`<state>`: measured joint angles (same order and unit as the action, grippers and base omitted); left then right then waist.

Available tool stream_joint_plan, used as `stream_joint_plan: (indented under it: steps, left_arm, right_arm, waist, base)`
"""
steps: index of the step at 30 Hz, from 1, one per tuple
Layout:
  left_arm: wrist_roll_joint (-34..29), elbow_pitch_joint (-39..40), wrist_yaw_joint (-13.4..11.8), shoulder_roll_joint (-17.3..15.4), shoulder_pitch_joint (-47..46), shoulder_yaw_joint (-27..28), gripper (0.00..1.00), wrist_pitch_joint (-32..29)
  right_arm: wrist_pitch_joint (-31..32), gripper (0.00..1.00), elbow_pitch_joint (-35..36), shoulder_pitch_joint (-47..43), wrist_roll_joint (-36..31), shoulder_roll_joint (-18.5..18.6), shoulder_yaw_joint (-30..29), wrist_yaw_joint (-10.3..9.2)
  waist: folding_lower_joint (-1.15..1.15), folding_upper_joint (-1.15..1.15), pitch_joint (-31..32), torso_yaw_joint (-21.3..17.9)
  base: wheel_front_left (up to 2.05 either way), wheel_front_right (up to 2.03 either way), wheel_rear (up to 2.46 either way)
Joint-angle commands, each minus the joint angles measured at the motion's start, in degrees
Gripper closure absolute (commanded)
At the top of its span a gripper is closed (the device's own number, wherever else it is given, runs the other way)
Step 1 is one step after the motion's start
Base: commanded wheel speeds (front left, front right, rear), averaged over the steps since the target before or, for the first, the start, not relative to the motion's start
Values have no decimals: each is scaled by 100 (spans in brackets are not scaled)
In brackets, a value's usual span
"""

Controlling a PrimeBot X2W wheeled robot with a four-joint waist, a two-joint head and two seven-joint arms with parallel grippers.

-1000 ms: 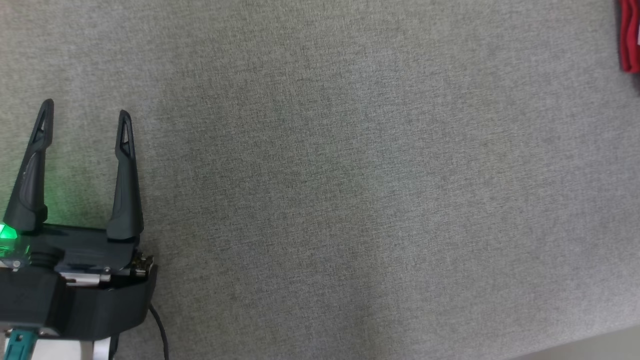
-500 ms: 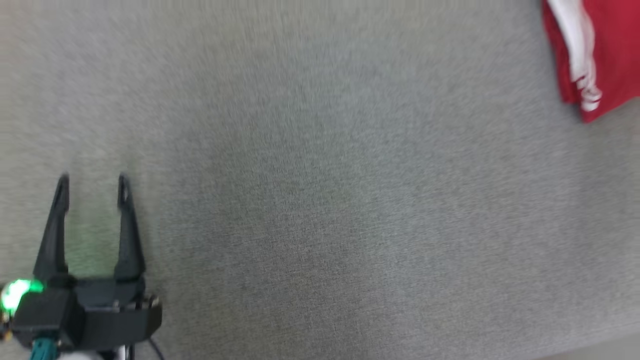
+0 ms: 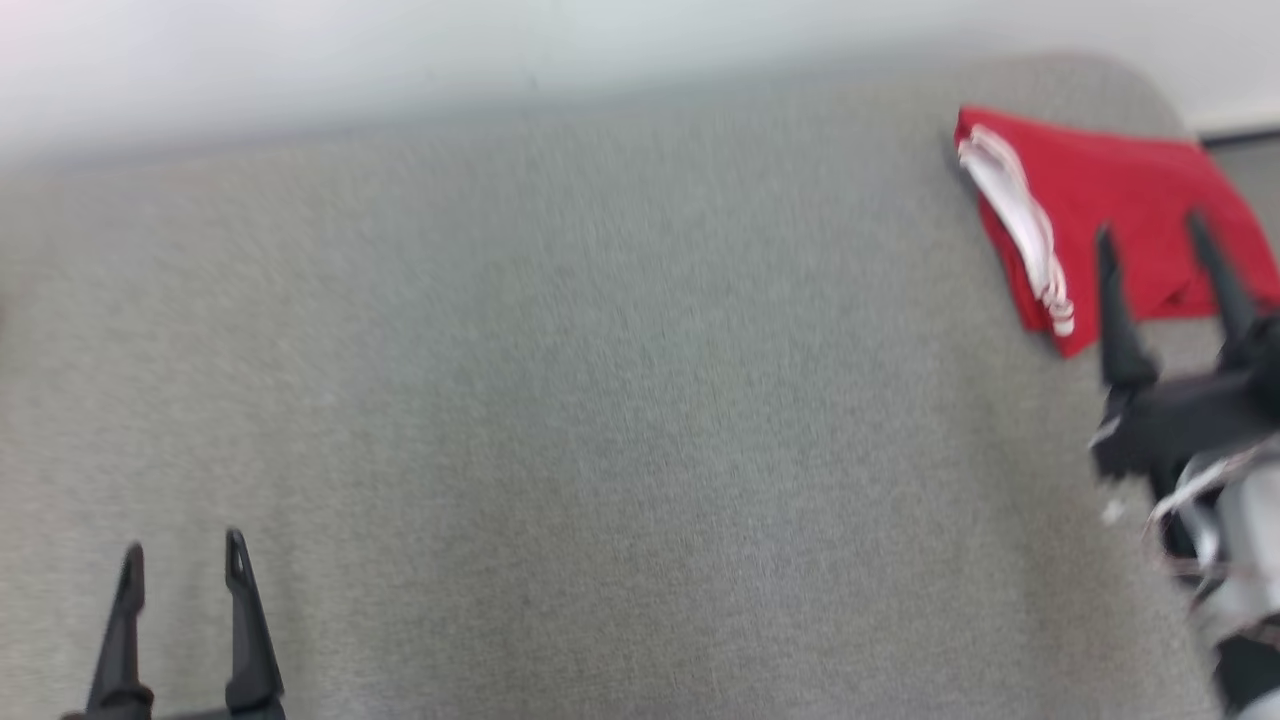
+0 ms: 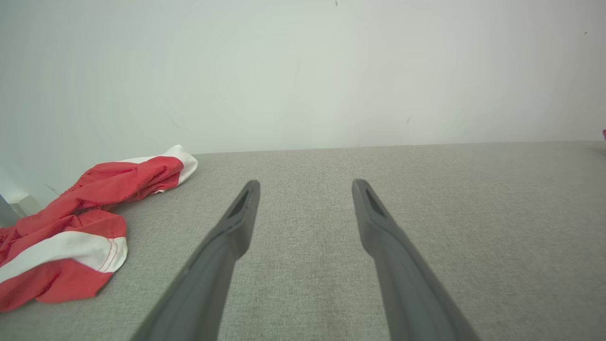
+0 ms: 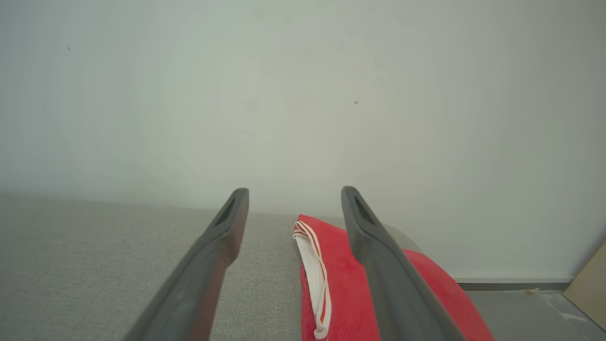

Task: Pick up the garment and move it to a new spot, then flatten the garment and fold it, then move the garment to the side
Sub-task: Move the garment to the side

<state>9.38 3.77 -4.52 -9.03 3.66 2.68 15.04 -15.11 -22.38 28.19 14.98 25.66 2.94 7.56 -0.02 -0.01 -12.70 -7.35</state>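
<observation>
Ok, red garment (image 3: 1100, 180) w/ white trim lies folded at far right corner of grey table (image 3: 600, 400). Right gripper (image 3: 1149, 227) is over its near edge, fingers spread wide, gripping nothing. Left gripper (image 3: 185, 545) is well apart at near left, also spread & empty.

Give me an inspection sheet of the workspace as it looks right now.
Surface: grey fabric tabletop, rounded far right corner.
Job's things: folded garment, red with white trim, at the far right corner; crumpled garment, red and white, in the left wrist view.
Clutter: tiny pink speck at the edge, too small to tell.
Grippers: left gripper jaws open, empty; right gripper jaws open, empty, by the folded garment.
Cables: blurred pale strands at the right wrist, possibly wiring.
Surroundings: pale wall behind; floor and tan board at right.
</observation>
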Motion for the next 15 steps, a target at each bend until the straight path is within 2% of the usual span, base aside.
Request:
stream_joint_plan:
  steps: [1,15]
  left_arm:
    - [22,-47,15,47,170,32,0,16]
    - [-66,-428,141,107,536,17,0,17]
  right_arm:
    - [9,0,87,-301,39,-159,-41,-17]
    - [13,0,1109,-2475,-519,-1256,-529,-17]
  waist:
    - [2,1,691,209]
    - [2,1,1296,422]
  base:
    - [0,0,0]
    - [0,0,0]
